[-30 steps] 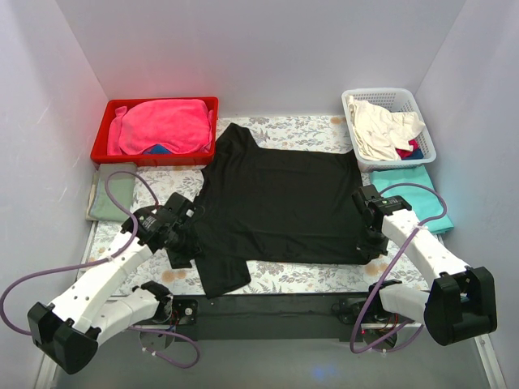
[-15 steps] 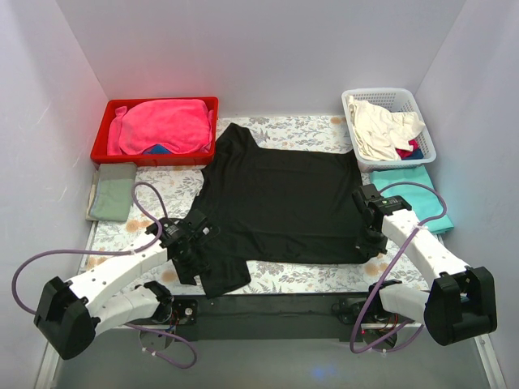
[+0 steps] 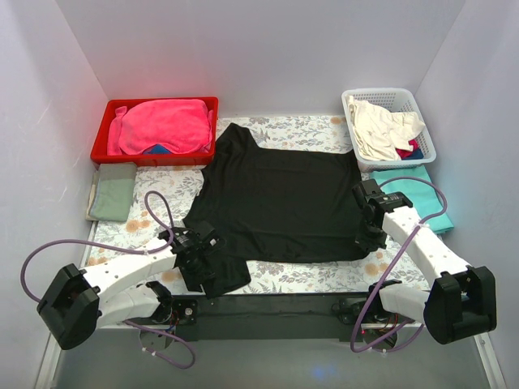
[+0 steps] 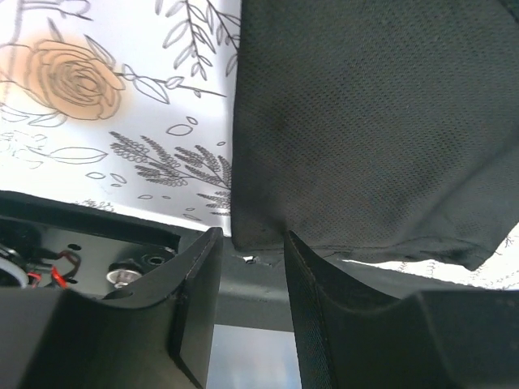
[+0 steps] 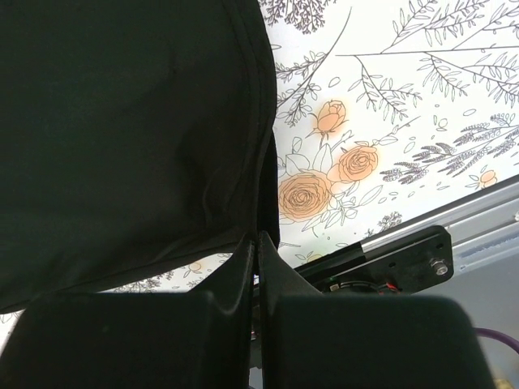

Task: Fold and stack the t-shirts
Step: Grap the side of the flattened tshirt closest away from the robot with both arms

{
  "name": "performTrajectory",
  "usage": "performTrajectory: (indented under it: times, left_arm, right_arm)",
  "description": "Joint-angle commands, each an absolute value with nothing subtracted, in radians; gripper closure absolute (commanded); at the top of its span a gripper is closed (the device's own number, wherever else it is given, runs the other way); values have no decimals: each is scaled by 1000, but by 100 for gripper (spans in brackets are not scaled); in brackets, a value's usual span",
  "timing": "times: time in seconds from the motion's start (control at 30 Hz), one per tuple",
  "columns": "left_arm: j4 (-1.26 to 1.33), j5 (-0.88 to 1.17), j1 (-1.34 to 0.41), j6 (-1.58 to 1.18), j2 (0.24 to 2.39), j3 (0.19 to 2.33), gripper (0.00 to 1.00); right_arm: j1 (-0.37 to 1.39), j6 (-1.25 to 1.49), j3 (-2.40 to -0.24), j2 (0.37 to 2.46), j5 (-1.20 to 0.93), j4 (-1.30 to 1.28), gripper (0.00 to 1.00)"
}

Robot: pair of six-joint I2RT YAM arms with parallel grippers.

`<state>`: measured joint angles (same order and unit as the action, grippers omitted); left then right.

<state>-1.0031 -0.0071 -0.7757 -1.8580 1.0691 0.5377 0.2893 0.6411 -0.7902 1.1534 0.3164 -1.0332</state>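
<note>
Entry: near-side pick-up ahead of the fold.

I am looking at the black shirt (image 3: 280, 198) lying flat and sideways on the table (image 3: 162, 182). Its sleeves are pointing toward the left arm and its bottom hem toward the right arm, so its long axis is running from one gripper to the other. The teal shirt (image 3: 422, 185) is lying folded outboard of the right arm, well apart from this work.

Right gripper (image 3: 366, 237): in its wrist view the fingers (image 5: 235, 275) are pressing together on the near hem corner. The cloth is spreading ahead of the tips and to their left. I am counting that corner as pinched.

Left gripper (image 3: 197, 261): it is sitting at the near sleeve. In its wrist view the fingers (image 4: 199, 292) are standing partly spread with nothing clamped. The sleeve's corner is sitting right at the mouth of the gap. The rest of the sleeve is extending ahead and to the right of the tips, with printed table ahead-left.

Judgement: the coming move is turning on that offset. Only the very corner is lying between the fingers, and the bulk is lying to their right. I am judging that a close here would take a thin bite, so a small shift right and forward looks safer. The left arm is the nearer one to this sleeve, and the only free one.
</note>
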Motion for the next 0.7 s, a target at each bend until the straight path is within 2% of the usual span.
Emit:
performTrajectory:
  times: [0.0, 0.13, 0.27, 0.3, 0.4, 0.67]
  left_arm:
    - [-974, -5, -801, -1911, 1071, 523, 66]
    - [-950, -5, -816, -1934, 1072, 497, 67]
    - [-943, -9, -819, -1948, 1078, 488, 73]
    - [-949, -17, -819, -1951, 1078, 498, 78]
    - [-946, -24, -819, -1950, 1089, 512, 85]
    - [-963, -64, -819, -1919, 1118, 583, 100]
  right_arm:
    - [290, 624, -831, 1158, 344, -1025, 99]
    - [291, 623, -828, 1164, 342, -1025, 99]
    - [290, 618, -822, 1157, 341, -1023, 99]
    - [291, 618, -821, 1152, 339, -1023, 99]
    - [291, 618, -816, 1143, 336, -1023, 99]
    - [291, 617, -815, 1131, 330, -1022, 99]
